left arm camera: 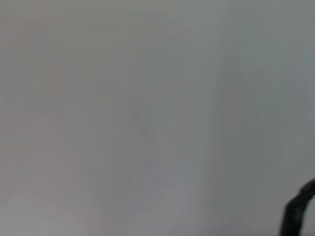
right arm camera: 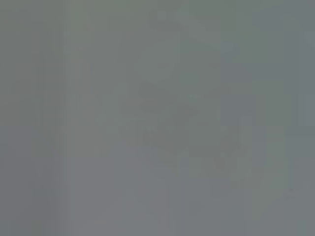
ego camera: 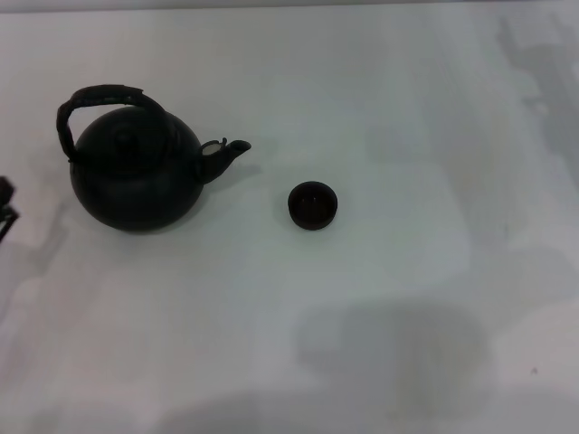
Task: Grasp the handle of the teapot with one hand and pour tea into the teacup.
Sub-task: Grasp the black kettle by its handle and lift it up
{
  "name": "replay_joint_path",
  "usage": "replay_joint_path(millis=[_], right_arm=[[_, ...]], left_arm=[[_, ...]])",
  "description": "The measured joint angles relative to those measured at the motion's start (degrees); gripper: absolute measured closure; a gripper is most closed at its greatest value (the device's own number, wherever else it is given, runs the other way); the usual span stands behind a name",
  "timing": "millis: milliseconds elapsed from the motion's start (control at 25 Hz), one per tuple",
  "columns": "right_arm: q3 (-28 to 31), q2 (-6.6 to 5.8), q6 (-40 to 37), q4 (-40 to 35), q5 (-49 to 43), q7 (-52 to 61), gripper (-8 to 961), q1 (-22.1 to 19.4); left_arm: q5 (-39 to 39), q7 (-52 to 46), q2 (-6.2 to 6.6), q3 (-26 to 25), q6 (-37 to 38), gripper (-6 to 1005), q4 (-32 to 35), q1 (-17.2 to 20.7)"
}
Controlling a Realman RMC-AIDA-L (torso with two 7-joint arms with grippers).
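Observation:
The teapot (ego camera: pixel 136 176) is a large round matte-black pot standing upright on the white table (ego camera: pixel 389 108) at the left in the head view. Its short spout (ego camera: pixel 228 152) points right toward the teacup. The handle (ego camera: pixel 99 99) arches over its top and stands free. The teacup (ego camera: pixel 313 204) is a tiny round black cup to the right of the spout, apart from the pot. A dark part of my left gripper (ego camera: pixel 5 208) shows at the left edge, left of the teapot and not touching it. My right gripper is out of view.
The left wrist view shows bare table and a dark curved shape (left arm camera: pixel 298 211) at one corner; I cannot tell what it is. The right wrist view shows only plain grey surface. A soft shadow (ego camera: pixel 398 353) lies on the table near the front.

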Motion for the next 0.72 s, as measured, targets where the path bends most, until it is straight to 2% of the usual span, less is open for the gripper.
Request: replay_joint_path(millis=[280,720], right_arm=[[0.3,0.00,0.0,0.0,0.0,0.3,125,-0.5],[0.4,0.00,0.1,0.0,0.0,0.3,126,-0.9]], left_arm=[[6.1,0.0,0.03,0.0,-0.5,111,-0.1,-3.9],[6.3,0.0,-0.23,-0.5,-4.0,112,0.0,-7.5]])
